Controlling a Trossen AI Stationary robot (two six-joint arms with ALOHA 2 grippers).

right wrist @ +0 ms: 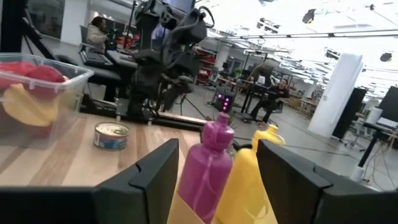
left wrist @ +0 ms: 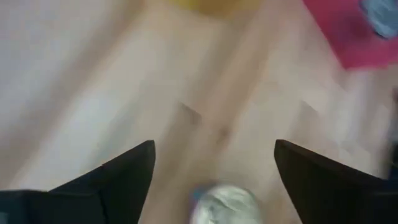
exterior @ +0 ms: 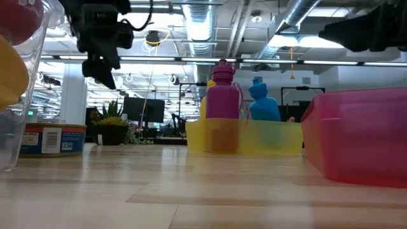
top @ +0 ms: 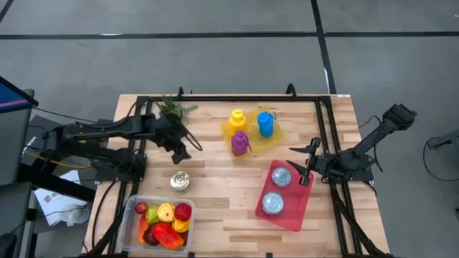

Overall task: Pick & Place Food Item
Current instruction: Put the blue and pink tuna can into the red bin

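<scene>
A silver can (top: 180, 180) with a blue and red label (exterior: 51, 138) stands upright on its base on the wooden table, just beyond a clear bin (top: 133, 228) of plastic fruit. My left gripper (top: 181, 151) hangs open above the table a little beyond the can, tilted downward; in the left wrist view the can (left wrist: 224, 202) shows low between its spread fingers (left wrist: 214, 149), apart from them. My right gripper (top: 305, 163) hovers open at the far corner of a red tray (top: 290, 215) with two cans, and holds nothing (right wrist: 217, 152).
A yellow tray (top: 276, 140) holds purple (top: 239, 142), yellow (top: 237, 118) and blue (top: 265, 123) bottles at the far middle. A small potted plant (top: 172, 107) stands at the far left. Bare wood lies between the loose can and the red tray.
</scene>
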